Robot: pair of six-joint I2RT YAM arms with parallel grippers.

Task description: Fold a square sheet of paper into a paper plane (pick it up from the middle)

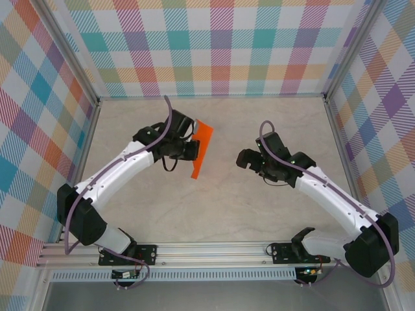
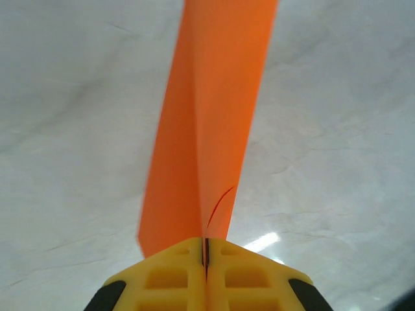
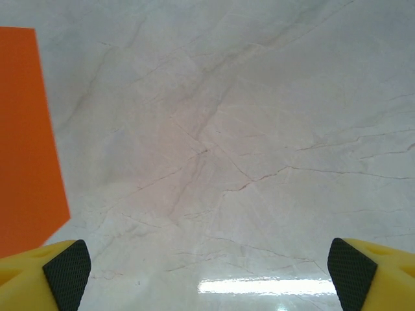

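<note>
The orange paper (image 1: 203,148) is folded into a long narrow strip with a centre crease. My left gripper (image 1: 193,146) is shut on its edge and holds it above the table. In the left wrist view the paper (image 2: 207,123) runs straight out from between the closed yellow fingers (image 2: 175,272), with a small slit near the grip. My right gripper (image 1: 247,159) hangs open to the right of the paper, apart from it. Its fingertips (image 3: 65,272) stand wide over bare table, and the paper (image 3: 26,142) shows at the left edge of that view.
The marble-patterned tabletop (image 1: 214,207) is walled on three sides by checked panels (image 1: 214,45). An aluminium rail (image 1: 207,249) with both arm bases runs along the near edge.
</note>
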